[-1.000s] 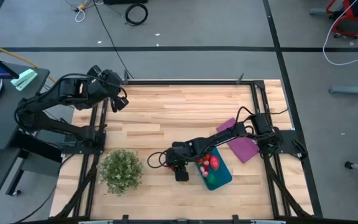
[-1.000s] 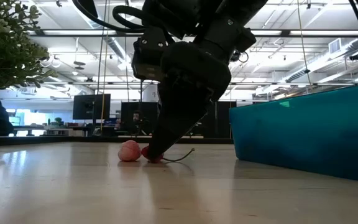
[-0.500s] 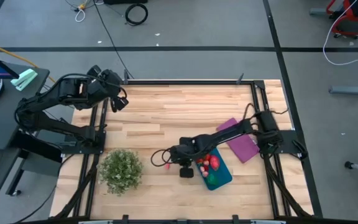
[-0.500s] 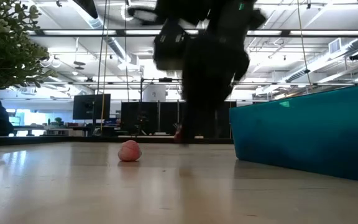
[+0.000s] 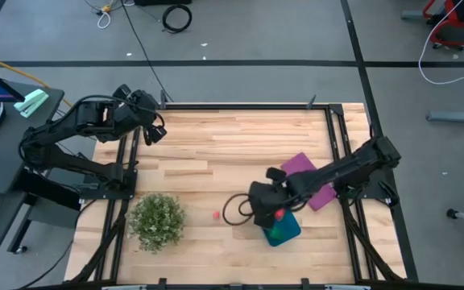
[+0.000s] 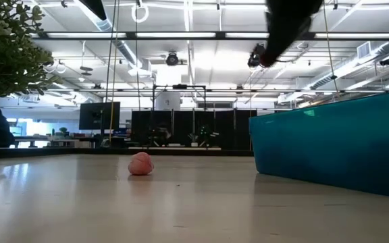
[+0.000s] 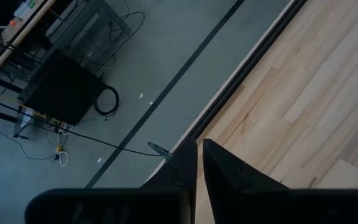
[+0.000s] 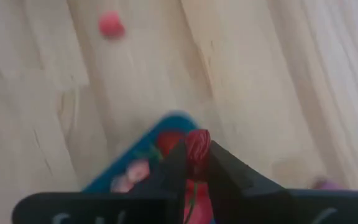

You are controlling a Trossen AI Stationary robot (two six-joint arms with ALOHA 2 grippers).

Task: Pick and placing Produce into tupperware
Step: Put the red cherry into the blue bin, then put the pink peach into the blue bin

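Right gripper [image 8: 194,163] hangs above the far-left corner of the teal-blue tupperware [image 5: 287,230], its two dark fingers pinched tight on a small dark-red piece of produce [image 8: 197,143], which sticks out just past the fingertips. From the wrist camera I can see the container's rounded blue corner directly below the held piece, with a red piece and a pinkish one already lying inside it. From overhead, the right arm stretches from its base at the table's right edge diagonally across the flat purple rectangle [image 5: 300,165] toward the container, and a loop of dark cable droops beside the wrist. One small pinkish-red piece [image 5: 216,215] sits alone on the bare wooden table [image 5: 216,153], well apart from the container and between it and the bushy green plant [image 5: 156,221]; the level camera shows the same piece [image 6: 140,164] resting on the wood, with the container's teal wall [image 6: 329,145] rising on the right. Left gripper [image 7: 199,163] waits at the far left corner of the table, close to the table's edge, with its fingers drawn together and nothing between them.
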